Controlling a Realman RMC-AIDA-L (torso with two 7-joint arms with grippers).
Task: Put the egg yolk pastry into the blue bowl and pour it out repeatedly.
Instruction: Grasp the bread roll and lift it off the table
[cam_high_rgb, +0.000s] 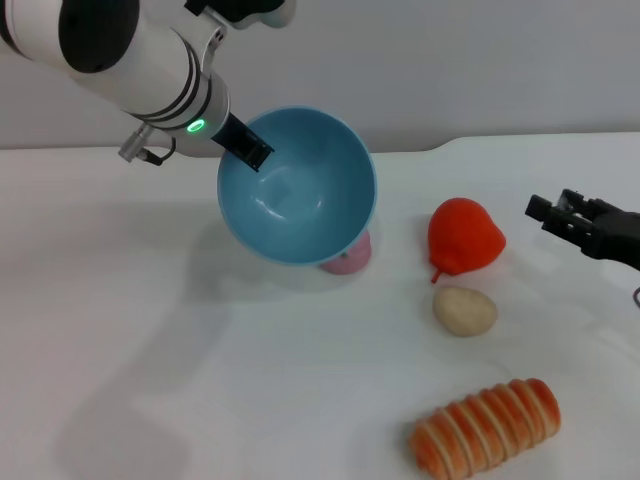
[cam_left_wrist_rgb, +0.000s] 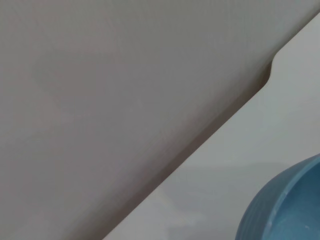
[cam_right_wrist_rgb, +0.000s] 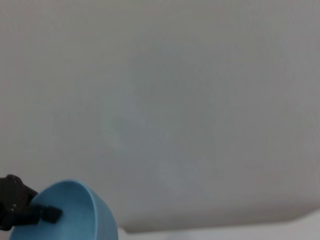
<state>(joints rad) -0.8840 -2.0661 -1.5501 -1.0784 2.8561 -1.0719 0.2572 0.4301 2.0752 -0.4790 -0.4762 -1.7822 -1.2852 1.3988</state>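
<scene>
Egg yolk pastry looks crumbly; pinch its sides softly. Left gripper clamps blue bowl rim; right gripper open or shut, unclear.

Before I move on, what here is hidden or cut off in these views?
- Pink object: head view, mostly hidden behind the tilted blue bowl.
- Right end effector: head view, arm cut off by the picture edge; open or shut unclear.
- Left end effector: on the bowl's rim; its outer finger is hidden by the bowl.
- Egg yolk pastry: seen only in the head view, on the table; absent from both wrist views.
</scene>
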